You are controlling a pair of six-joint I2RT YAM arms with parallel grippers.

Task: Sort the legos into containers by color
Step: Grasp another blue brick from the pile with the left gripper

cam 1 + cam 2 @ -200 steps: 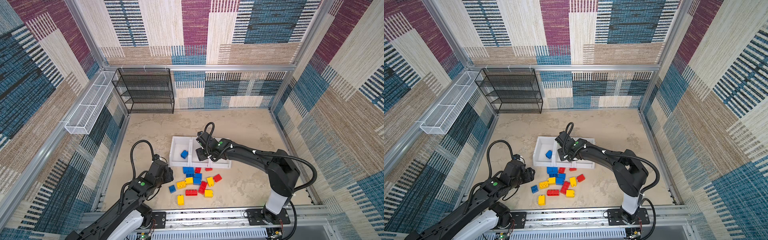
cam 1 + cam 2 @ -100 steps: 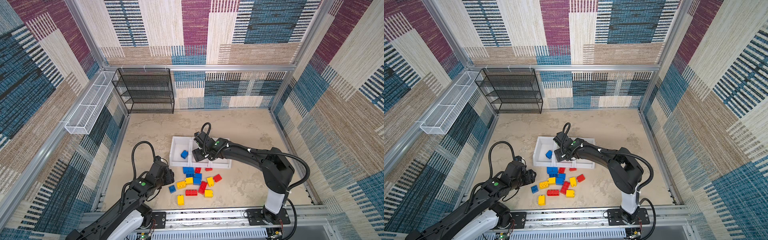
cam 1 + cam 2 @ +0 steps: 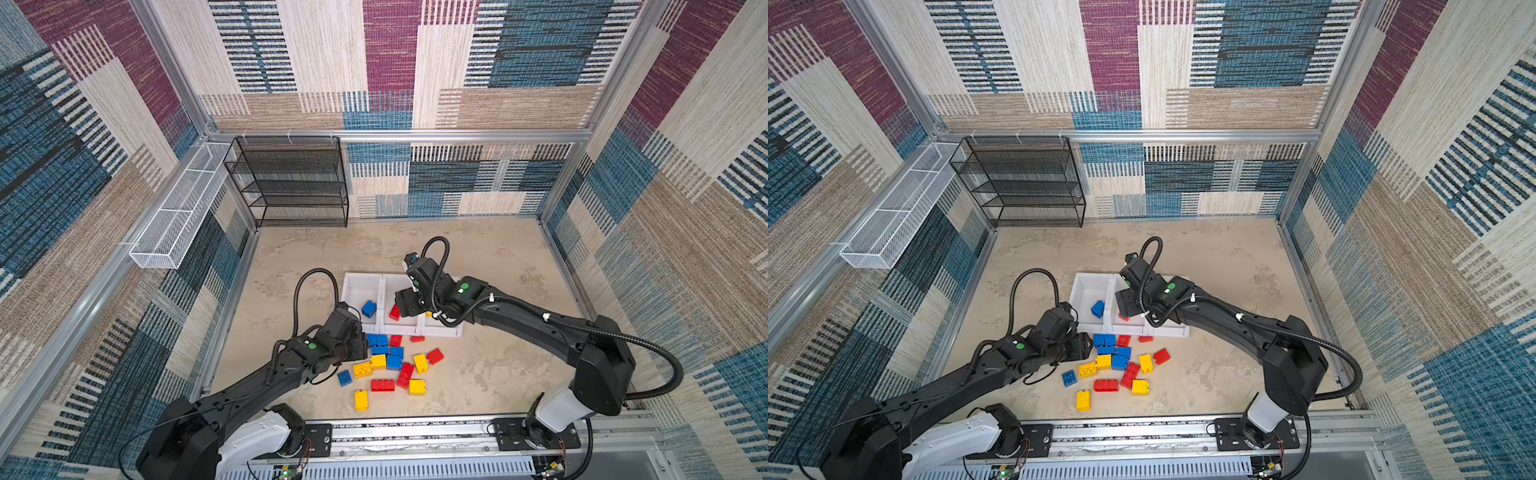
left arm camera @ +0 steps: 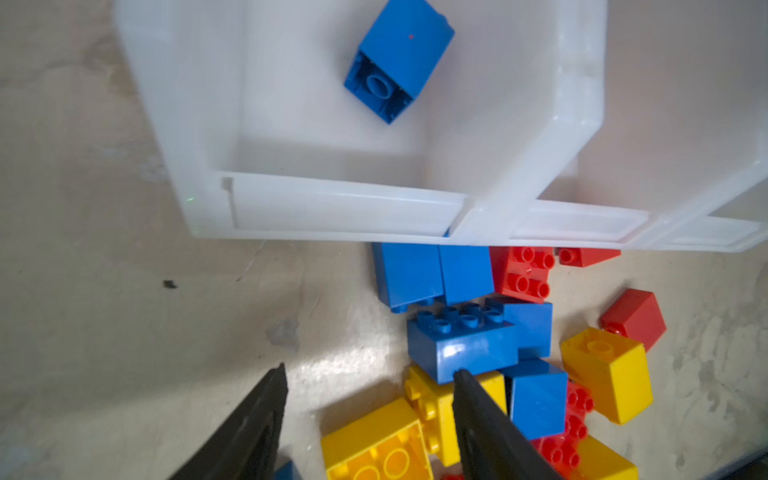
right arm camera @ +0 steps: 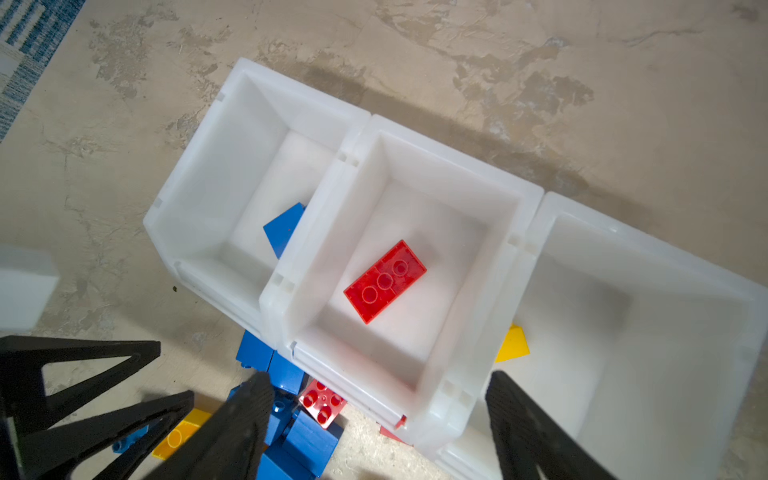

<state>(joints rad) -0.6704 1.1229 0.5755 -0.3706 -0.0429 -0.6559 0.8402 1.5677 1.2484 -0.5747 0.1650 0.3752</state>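
Three joined white containers stand in a row: the left one (image 3: 352,287) holds a blue lego (image 3: 368,308), the middle one (image 5: 449,195) a flat red lego (image 5: 384,281), the right one (image 5: 648,316) a yellow piece (image 5: 512,345). My right gripper (image 5: 376,384) hangs open and empty over the middle container's front wall; it also shows in a top view (image 3: 409,305). Loose blue, red and yellow legos (image 3: 390,363) lie in a pile in front of the containers. My left gripper (image 4: 370,372) is open at the pile's left edge, both fingertips in the air.
A black mesh rack (image 3: 291,183) stands against the back wall at the left. A white wire basket (image 3: 178,212) hangs on the left wall. The arms' mounting rail (image 3: 415,434) runs along the front edge. Bare floor lies right of the pile.
My right gripper has risen over the middle container and opened; the red lego now lies in that container. The left gripper has moved closer to the pile.
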